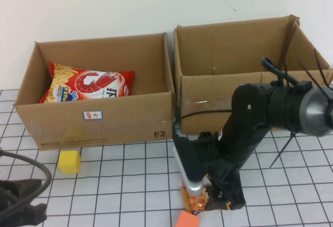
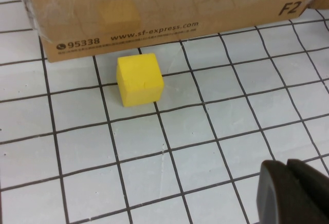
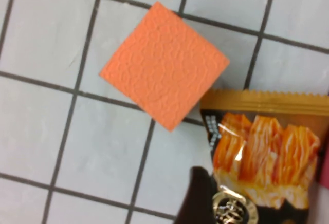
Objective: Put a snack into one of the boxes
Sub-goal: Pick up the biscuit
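A small orange snack packet (image 1: 196, 202) lies on the gridded table near the front edge. My right gripper (image 1: 210, 198) is low over it, its fingers open. In the right wrist view the packet (image 3: 262, 142) lies below the jaws, with one dark finger (image 3: 195, 196) near its edge. Two open cardboard boxes stand at the back. The left box (image 1: 93, 117) holds a red shrimp-chip bag (image 1: 88, 86). The right box (image 1: 218, 102) shows nothing inside. My left gripper (image 1: 21, 209) is at the front left corner, shut and empty; it also shows in the left wrist view (image 2: 295, 193).
A yellow cube (image 1: 69, 161) sits on the table just in front of the left box, also in the left wrist view (image 2: 139, 78). An orange square block (image 1: 187, 220) lies right beside the packet at the front edge, also in the right wrist view (image 3: 164, 72).
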`<state>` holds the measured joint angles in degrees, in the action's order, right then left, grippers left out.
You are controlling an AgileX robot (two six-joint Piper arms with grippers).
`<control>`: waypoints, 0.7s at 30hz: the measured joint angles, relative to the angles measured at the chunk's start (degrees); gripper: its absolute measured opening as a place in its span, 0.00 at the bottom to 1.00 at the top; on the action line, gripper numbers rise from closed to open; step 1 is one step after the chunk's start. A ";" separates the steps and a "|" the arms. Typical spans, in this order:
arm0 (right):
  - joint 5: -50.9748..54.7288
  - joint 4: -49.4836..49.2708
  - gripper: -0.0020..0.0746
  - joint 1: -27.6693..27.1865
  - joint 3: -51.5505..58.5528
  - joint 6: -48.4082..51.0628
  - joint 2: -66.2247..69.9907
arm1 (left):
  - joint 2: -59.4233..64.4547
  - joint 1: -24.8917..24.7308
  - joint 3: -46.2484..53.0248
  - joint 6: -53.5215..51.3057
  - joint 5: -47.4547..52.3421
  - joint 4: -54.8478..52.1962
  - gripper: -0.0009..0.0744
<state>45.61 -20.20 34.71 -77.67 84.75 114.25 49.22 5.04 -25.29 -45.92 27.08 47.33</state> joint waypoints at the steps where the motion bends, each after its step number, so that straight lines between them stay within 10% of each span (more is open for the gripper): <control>1: 0.02 0.00 0.75 0.00 0.00 0.15 0.18 | 0.00 0.00 0.00 -0.03 0.00 0.00 0.01; 21: 1.30 1.00 0.75 0.09 -0.08 -3.39 3.69 | 0.00 0.00 0.00 -0.39 0.00 0.92 0.01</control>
<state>46.91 -19.19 34.80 -77.75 81.36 117.94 49.22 5.04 -25.29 -46.30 27.08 48.25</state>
